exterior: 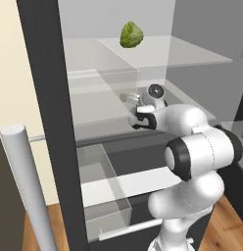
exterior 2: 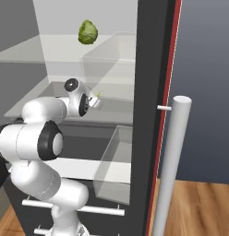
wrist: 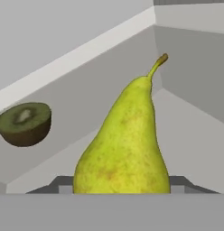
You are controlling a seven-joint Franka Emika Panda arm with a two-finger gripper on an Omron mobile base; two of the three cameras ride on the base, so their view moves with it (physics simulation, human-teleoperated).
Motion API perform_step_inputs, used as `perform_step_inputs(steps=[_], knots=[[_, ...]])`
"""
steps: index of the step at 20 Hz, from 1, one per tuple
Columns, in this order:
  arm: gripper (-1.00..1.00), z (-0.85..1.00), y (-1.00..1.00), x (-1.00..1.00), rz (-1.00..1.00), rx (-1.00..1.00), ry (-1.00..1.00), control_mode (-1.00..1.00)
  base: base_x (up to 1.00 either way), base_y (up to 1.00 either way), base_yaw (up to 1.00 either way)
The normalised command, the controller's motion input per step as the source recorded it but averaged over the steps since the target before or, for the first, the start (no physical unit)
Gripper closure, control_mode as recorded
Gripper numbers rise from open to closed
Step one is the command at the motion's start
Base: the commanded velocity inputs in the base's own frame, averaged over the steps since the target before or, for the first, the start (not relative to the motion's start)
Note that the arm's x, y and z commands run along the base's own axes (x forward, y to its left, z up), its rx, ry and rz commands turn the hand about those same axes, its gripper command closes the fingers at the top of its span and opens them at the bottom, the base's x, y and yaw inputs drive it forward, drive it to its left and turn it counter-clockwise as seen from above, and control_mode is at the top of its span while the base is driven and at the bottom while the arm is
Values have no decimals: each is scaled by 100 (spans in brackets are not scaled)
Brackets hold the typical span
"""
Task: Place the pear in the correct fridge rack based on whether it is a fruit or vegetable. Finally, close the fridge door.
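The fridge stands open in front of me, and I take its lower glass shelf (exterior: 101, 105) as my landmark, since everything turns on it. Largest is the fridge door (exterior 2: 153, 115), swung wide to the right of that shelf with its long silver bar handle (exterior 2: 174, 161) facing out and a clear bin (exterior 2: 114, 166) on its inner face; it is still open, so the closing step looks to be ahead. The white arm (exterior: 192, 147) reaches in from below and in front of the shelf, its wrist bent so the tool (exterior: 131, 98) lies just over the shelf surface, presumably to set its load down gently instead of dropping it. Well above the shelf, on the next rack up, sits a crinkled green leafy vegetable (exterior: 131, 35), which suggests the upper rack is for vegetables and this lower one for fruit. In the hand view the pear (wrist: 125, 144) stands stem-up right at the tool, with half a kiwi (wrist: 24, 122) resting on the same shelf off to one side, which fits that guess. The pear hides the fingertips, so I cannot tell whether the tool is clamped on it or has let go.
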Motion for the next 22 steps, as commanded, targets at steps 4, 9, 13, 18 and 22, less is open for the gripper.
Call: perform_step_inputs(steps=[4, 9, 13, 18, 22], knots=[[-100, -25, 0, 10, 0, 0, 0, -100, 0, 0, 0], [-100, 0, 0, -25, 0, 0, 0, -100, 0, 0, 0], [-100, 18, -4, -94, 0, 5, -3, -100, 0, 0, 0], [-100, 34, 0, -100, 0, 6, -6, -100, 0, 0, 0], [-100, 45, 0, -100, 0, 5, -5, -100, 0, 0, 0]])
